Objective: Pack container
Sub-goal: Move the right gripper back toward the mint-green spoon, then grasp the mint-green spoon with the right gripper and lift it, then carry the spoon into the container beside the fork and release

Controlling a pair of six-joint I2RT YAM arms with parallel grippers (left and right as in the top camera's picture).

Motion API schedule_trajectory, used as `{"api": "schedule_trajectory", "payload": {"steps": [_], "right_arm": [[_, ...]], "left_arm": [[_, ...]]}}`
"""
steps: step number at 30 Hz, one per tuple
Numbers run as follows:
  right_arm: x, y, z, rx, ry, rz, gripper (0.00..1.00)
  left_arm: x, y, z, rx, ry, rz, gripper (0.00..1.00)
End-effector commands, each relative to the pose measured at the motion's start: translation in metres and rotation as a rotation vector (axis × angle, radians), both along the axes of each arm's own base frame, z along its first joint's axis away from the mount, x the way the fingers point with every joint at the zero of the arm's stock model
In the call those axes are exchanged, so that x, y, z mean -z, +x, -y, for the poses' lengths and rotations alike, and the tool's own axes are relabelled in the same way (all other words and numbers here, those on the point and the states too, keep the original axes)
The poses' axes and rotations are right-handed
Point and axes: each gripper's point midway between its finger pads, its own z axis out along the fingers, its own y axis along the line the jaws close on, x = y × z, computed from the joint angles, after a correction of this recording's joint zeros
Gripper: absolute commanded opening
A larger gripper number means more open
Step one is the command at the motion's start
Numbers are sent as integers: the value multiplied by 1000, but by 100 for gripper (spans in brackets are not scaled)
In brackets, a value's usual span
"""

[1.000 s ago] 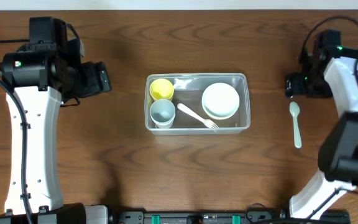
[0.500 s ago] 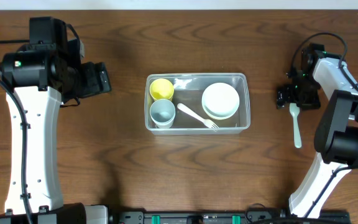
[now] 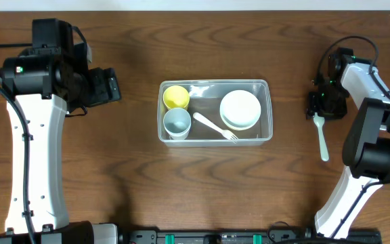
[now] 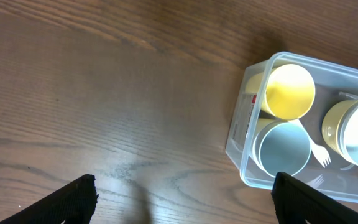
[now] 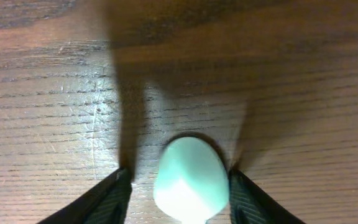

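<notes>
right claw (image 5: pixel 179 186) has dropped over the pale green spoon (image 5: pixel 190 177), jaws apart, spoon's bowl between them, not clamped. left claw (image 4: pixel 182 193) spread wide, with the container (image 4: pixel 236 134) ahead and to its right.

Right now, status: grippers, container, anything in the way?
Left gripper open, empty. Right gripper open, straddling the mint spoon on the table. Container holds yellow cup, blue cup, bowls, fork. Nothing seen between spoon and container.
</notes>
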Motion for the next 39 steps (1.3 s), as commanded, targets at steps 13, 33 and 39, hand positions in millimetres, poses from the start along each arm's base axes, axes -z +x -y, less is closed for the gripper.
{"api": "schedule_trajectory", "payload": {"steps": [13, 33, 39], "right_arm": [[11, -6, 3, 12, 0, -34, 30], [-166, 54, -70, -215, 34, 369, 15], [-234, 31, -186, -675, 129, 562, 18]], "left_arm": [[5, -1, -3, -8, 10, -18, 90], [4, -1, -3, -8, 10, -18, 91], [5, -1, -3, -8, 10, -18, 90]]}}
